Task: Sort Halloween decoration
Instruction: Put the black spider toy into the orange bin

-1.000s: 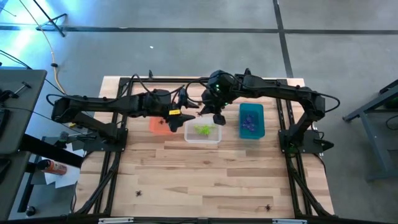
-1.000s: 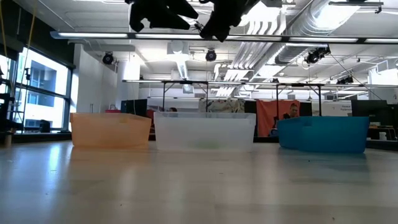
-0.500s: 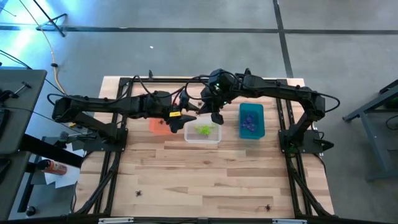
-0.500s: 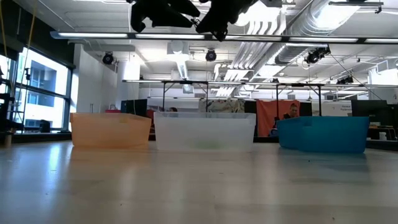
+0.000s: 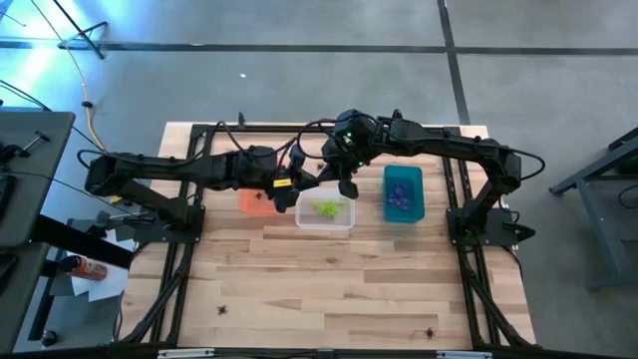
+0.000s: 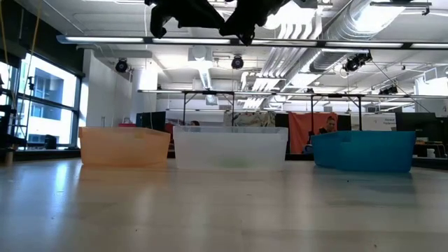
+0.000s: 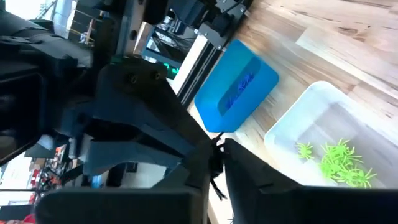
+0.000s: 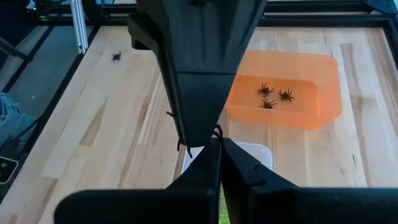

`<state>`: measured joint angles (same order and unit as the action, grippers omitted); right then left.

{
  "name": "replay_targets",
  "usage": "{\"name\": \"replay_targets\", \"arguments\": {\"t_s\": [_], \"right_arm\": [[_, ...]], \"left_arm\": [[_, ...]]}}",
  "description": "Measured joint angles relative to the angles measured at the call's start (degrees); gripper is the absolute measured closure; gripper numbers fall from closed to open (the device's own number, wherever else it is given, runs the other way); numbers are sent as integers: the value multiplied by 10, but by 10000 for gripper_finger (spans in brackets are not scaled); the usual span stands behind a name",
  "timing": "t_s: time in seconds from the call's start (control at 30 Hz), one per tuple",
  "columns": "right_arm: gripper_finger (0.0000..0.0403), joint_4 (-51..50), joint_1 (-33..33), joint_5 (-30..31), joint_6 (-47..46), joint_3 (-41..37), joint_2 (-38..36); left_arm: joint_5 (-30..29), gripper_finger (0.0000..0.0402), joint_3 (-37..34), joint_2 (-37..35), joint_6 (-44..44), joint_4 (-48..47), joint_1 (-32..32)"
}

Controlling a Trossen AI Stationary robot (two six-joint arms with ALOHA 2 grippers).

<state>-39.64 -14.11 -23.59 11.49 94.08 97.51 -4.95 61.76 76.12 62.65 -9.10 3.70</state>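
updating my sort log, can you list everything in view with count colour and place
orange bin: one, orange, left of the row
black spiders: three, black, inside the orange bin
clear bin: one, clear, middle of the row
green spiders: a cluster, lime green, in the clear bin, count unclear
teal bin: one, teal, right of the row
purple pieces: several, purple, in the teal bin
loose spiders: at least two, black, on the table near its front edge
black spider: one, black, pinched between both grippers
left gripper: above the bins
right gripper: above the bins
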Motion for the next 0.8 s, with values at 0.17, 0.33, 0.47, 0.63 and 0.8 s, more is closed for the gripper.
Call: {"name": "replay_targets", "arguments": {"t_s": [0.17, 0.33, 0.47, 0.63, 0.8], "right_arm": [[403, 5, 0, 2, 0, 0, 0], [393, 3, 0, 25, -9, 0, -4], [341, -29, -11, 64, -30, 0, -20], [240, -103, -31, 160, -40, 0, -46], [169, -180, -52, 174, -62, 0, -66]], "left_arm": [[0, 396, 0, 10, -3, 3, 0], [-10, 398, 0, 5, -9, -5, 1], [-19, 400, 0, -5, -13, -34, 5], [-77, 400, 0, -29, -67, -114, 12], [-130, 401, -8, -88, -263, -237, 48]]}}
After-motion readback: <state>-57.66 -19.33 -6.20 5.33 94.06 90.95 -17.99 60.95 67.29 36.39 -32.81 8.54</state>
